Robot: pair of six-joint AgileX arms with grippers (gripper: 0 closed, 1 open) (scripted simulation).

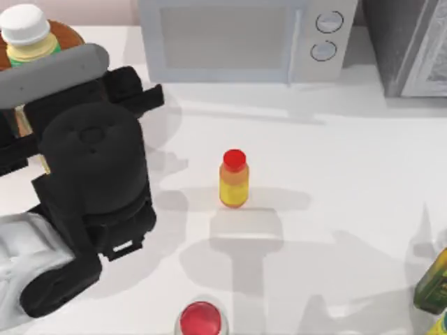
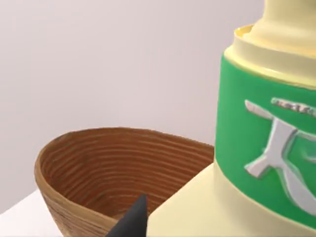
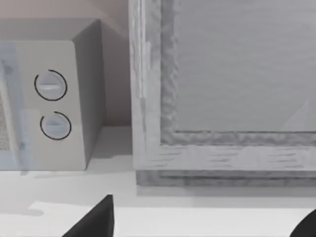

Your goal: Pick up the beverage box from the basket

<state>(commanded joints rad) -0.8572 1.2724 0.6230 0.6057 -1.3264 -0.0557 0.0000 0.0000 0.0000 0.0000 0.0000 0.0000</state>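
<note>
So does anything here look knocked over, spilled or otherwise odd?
Nothing stands out. The beverage box stands upright by the basket, close to the left arm's wrist camera, and the red-capped bottle stands upright mid-table.

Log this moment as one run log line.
left claw: at beverage box, grip unclear | box: above basket, top view's far left | right arm: facing grey framed cabinet

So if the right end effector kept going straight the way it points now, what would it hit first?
Probably the grey framed cabinet at the back of the table: the right wrist view looks straight at its front, with the microwave off to one side. How far off it stands is unclear.
</note>
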